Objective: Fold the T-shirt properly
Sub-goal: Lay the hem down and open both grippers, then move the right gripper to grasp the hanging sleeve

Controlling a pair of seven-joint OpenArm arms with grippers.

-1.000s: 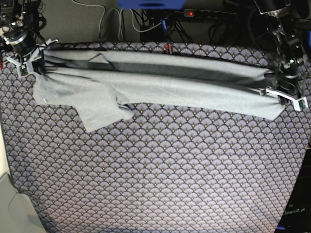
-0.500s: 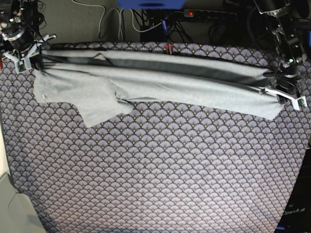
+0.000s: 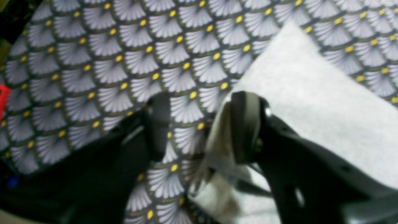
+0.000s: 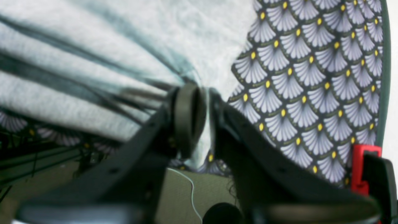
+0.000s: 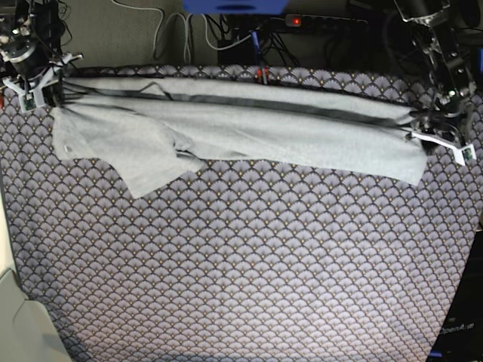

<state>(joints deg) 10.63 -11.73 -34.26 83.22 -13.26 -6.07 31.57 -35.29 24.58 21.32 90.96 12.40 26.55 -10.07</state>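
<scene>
Grey T-shirt lies folded lengthwise between the grippers; right gripper pinches its end, left gripper gapes empty; crosswise folds remain.

You see the T-shirt in plain pale grey, with dark shadow lines along its folds. The table cloth under it is purple-grey, patterned in pale fans with dark outlines and small yellow dots.
</scene>
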